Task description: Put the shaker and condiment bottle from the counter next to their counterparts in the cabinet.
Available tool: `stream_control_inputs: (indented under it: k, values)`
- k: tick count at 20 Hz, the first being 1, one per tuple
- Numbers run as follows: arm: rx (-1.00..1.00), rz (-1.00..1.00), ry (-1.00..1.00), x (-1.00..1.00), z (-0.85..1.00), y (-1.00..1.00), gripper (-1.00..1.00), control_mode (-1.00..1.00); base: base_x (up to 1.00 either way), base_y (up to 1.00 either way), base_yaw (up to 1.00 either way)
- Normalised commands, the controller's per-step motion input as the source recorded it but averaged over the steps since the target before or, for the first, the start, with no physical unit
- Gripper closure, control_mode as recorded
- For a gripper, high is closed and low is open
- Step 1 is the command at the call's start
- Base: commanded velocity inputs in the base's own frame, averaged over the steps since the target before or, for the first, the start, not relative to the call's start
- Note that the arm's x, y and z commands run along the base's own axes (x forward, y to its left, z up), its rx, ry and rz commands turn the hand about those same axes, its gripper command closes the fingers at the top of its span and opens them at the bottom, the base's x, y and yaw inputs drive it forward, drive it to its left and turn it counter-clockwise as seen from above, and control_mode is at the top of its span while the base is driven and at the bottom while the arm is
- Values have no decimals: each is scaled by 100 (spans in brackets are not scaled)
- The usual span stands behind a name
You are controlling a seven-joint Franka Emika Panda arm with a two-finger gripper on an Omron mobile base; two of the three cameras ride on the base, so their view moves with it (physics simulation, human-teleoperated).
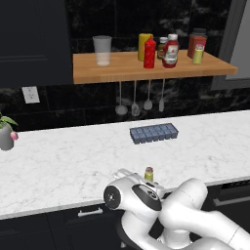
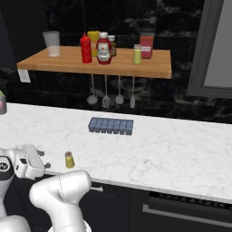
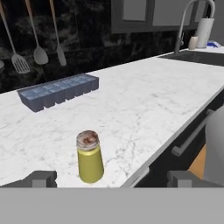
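Right at the front edge of the bench point(image 1: 58, 161) stands the little shaker point(image 3: 89, 156), upright and untouched. The fingers point(image 3: 113, 178) sit wide apart, holding nothing, level with it and just short, probably lining up a side grab. Up on the shelf point(image 1: 127, 71) the red bottle point(image 1: 150, 53) already stands beside the ketchup bottle point(image 1: 171, 51), with the bigger shaker point(image 1: 197, 54) further along.

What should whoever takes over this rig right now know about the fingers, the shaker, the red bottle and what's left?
Gripper: fingers open, empty, low at the counter front edge, facing the shaker.
Shaker: upright on the counter near that edge, not yet grasped.
Condiment bottle: done, standing on the cabinet shelf beside the ketchup bottle and yellow bottle.
Left: grasp the shaker and set it next to the bigger shaker at the shelf's right end.
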Motion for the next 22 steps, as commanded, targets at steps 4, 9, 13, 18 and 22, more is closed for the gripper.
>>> stream_control_inputs:
  k: [4, 9, 13, 18, 22]
  values:
    - [0, 0, 0, 6, -13, 0, -100, -100, 0, 0, 0]
    - [0, 0, 0, 15, -8, 0, -100, -100, 0, 0, 0]
    - [0, 0, 0, 19, -11, 0, -100, -100, 0, 0, 0]
    - [0, 0, 0, 10, -19, 0, -100, -100, 0, 0, 0]
    - [0, 0, 0, 8, -11, 0, -100, -100, 0, 0, 0]
